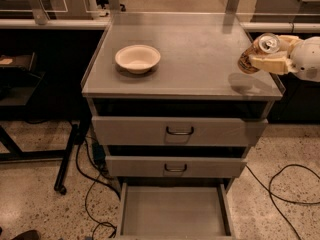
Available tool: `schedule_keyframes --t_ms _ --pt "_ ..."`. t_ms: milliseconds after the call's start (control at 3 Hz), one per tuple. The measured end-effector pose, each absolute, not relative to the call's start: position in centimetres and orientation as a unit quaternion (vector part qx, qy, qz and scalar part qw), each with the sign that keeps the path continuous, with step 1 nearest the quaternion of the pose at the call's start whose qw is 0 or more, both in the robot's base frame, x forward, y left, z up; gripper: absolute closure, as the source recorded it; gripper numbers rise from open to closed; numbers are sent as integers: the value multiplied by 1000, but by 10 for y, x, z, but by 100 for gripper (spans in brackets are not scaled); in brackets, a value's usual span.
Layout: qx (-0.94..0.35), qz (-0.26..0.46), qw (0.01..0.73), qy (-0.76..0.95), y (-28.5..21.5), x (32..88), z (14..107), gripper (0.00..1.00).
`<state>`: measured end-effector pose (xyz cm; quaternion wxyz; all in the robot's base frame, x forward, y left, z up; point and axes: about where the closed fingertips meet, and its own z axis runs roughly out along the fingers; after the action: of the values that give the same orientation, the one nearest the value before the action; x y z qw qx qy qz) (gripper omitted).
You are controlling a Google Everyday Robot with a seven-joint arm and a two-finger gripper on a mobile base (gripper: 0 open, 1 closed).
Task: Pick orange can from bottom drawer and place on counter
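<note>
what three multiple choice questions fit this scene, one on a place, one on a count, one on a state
1. Where over the counter is the orange can?
A left edge
B centre
C right edge, in the gripper

2. How many drawers carry dark handles?
A one
B two
C three

3. The bottom drawer is
A pushed shut
B pulled open
C taken out

Answers:
1 C, the gripper holds the can tilted there, closed on it.
2 B, only the two upper drawers show one each.
3 B, its flat grey inside is in view.
</note>
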<state>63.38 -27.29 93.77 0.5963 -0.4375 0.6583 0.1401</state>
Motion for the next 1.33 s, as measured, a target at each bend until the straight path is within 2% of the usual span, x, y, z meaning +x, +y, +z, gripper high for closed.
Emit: schedule_keyframes --t_ms 667,1333 --pt "-484 179 557 650 -249 665 951 100" --pt "-496 219 500 676 -248 682 912 100"
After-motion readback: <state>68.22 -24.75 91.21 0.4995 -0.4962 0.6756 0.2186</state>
